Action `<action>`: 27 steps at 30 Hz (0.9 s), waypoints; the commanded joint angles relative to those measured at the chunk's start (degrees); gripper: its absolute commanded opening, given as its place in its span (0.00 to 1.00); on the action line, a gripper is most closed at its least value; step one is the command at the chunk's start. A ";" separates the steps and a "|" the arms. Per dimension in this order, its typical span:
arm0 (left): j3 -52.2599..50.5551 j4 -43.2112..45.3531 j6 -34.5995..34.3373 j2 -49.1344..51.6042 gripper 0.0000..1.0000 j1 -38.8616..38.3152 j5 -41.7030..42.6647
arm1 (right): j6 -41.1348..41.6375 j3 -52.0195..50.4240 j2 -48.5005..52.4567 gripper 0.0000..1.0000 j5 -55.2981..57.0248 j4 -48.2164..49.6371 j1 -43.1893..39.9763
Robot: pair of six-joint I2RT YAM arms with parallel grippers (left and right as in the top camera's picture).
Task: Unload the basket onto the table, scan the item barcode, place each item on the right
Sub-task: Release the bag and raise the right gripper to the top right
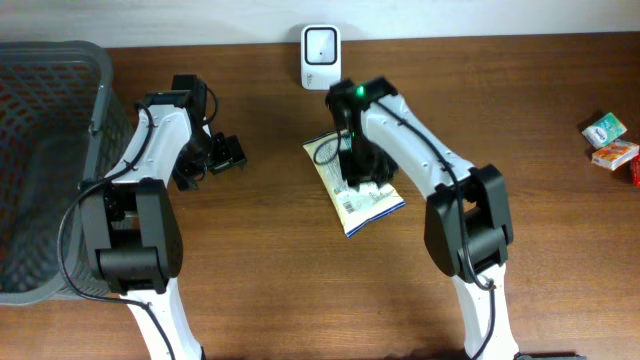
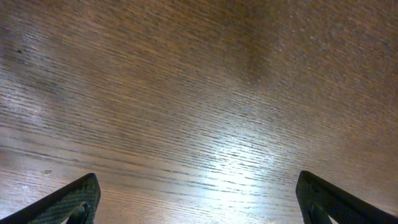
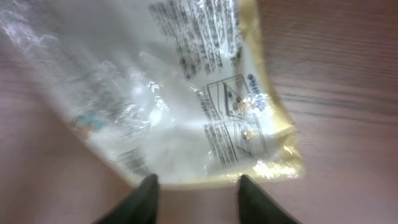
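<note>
The right gripper (image 3: 198,180) hung with its jaws parted, gripping nothing. The yellow-edged packet (image 3: 186,93) lay flat on the table (image 3: 336,74) at its fingertips. The left gripper (image 2: 198,179) stood wide open over the wood. Beyond the packet, the white scanner (image 1: 320,55) sat at the far edge.

Open surface (image 1: 560,220) at centre right of the frame — blocked only by small boxes (image 1: 611,142) at the right edge. Hemmed in at left by the basket (image 1: 50,48); scanner (image 1: 320,55) at upper centre.
</note>
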 commanded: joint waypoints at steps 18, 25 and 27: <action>0.50 -0.04 -0.48 -1.44 0.99 0.20 -0.59 | 0.31 0.31 1.57 0.56 1.29 21.00 0.26; 0.50 -0.04 -0.48 -1.44 0.99 0.20 -0.59 | 0.28 11.50 0.15 0.57 1.09 11.80 0.15; 0.50 -0.04 -0.48 -1.44 0.99 0.20 -0.59 | 0.26 19.50 -0.92 0.57 1.14 6.23 0.15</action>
